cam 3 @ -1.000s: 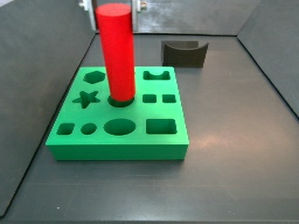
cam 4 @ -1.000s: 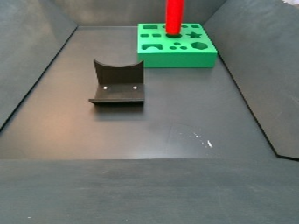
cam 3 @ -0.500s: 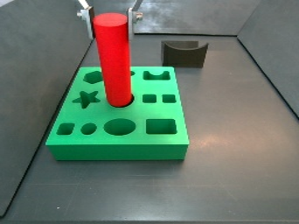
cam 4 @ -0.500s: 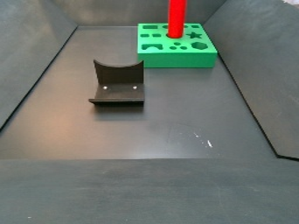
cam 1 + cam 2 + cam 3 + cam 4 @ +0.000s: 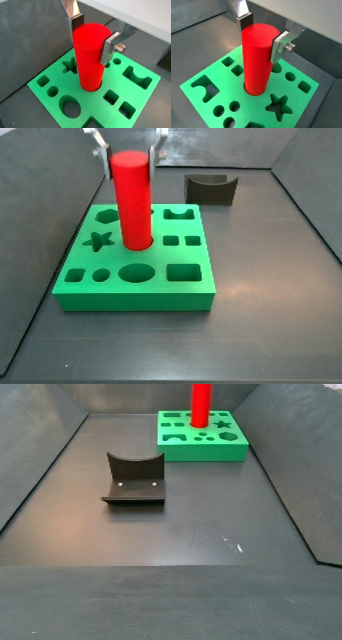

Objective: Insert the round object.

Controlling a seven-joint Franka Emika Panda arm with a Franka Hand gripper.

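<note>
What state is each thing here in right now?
Red cylinder: upright, its foot in the green block's centre hole.
Gripper: over the block, fingers on either side of the cylinder's top.
Green block: flat on the floor.
Fixture: apart from the block, empty.

Dark floor [image 5: 187, 514] carries green block [image 5: 201, 446], fixture [image 5: 134, 481]; hand [image 5: 128, 146] above

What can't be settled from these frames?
- How deep the red cylinder sits: its base is hidden inside the green block hole in both wrist views.
- The gripper body: cut off by the frame edge in a side view.
</note>
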